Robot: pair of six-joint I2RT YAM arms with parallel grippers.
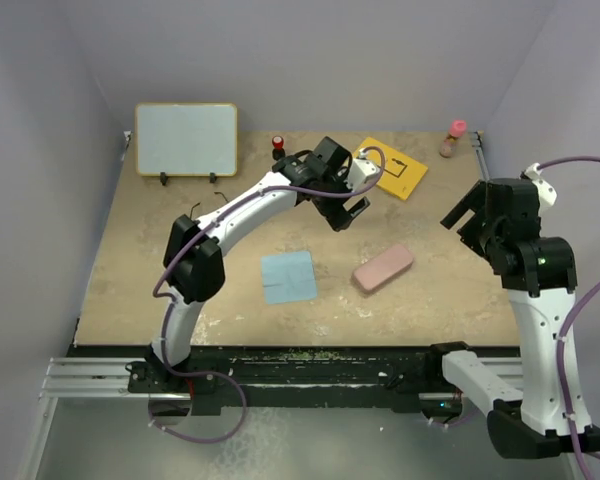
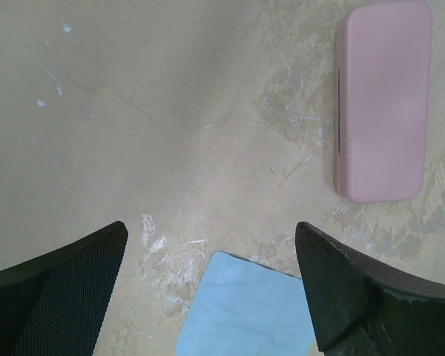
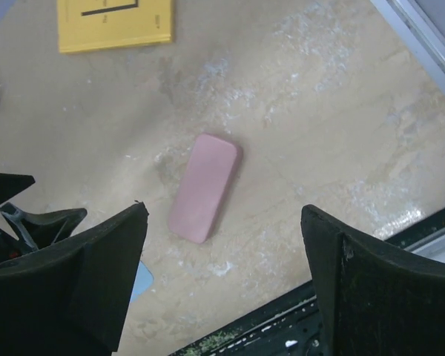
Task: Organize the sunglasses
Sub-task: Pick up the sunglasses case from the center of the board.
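Your left jaws are spread wide with nothing between them, hanging over bare counter (image 2: 133, 111). Just under them, on the near side, lies the corner of the blue cloth (image 2: 245, 308). Ahead and off past the right finger sits the pink case (image 2: 382, 104), shut, lying flat.

Your right jaws are also spread wide and hold nothing. They are high above the counter, with the case below them in the gap between the fingers. A yellow card (image 3: 115, 22) lies far ahead on the left finger's side.

You will find only the tips of the sunglasses' temples, beside the left arm in the top view. They are not in either set of jaws, but out on the counter, mostly hidden behind the left arm. So they are not inside the shut case.

The case looks rigid and smooth, probably light, and likely to slide on the counter, so close across its narrow width near the middle.

The sunglasses lie loose, so expect them to be light and easily bent, with lenses that scratch. Take them by the frame at the bridge or a hinge, never by a lens, and squeeze gently.
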